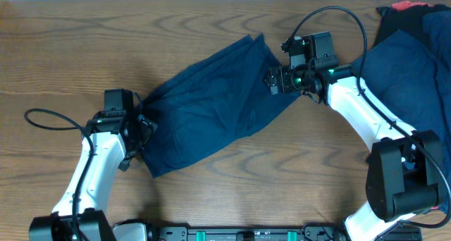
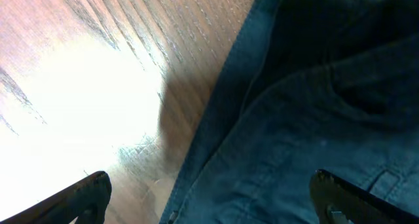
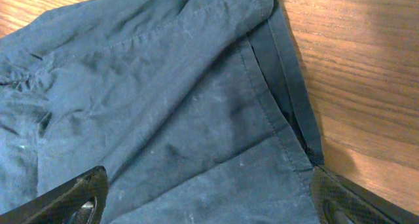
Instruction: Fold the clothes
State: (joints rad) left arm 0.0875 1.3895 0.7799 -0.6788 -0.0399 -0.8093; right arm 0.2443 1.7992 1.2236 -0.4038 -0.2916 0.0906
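Navy-blue shorts (image 1: 215, 100) lie spread at a slant across the middle of the wooden table. My left gripper (image 1: 141, 125) is open over their lower-left edge; in the left wrist view the hem (image 2: 294, 119) runs between the spread fingers (image 2: 209, 201). My right gripper (image 1: 276, 80) is open over the shorts' upper-right corner; the right wrist view shows the seamed corner (image 3: 196, 119) between the wide fingers (image 3: 209, 198). A heap of more navy clothes (image 1: 416, 65) with black and red pieces lies at the far right.
The heap's red piece (image 1: 407, 5) shows at the table's top right corner. My right arm (image 1: 366, 118) crosses in front of the heap. Bare wood (image 1: 84, 44) lies to the left of the shorts.
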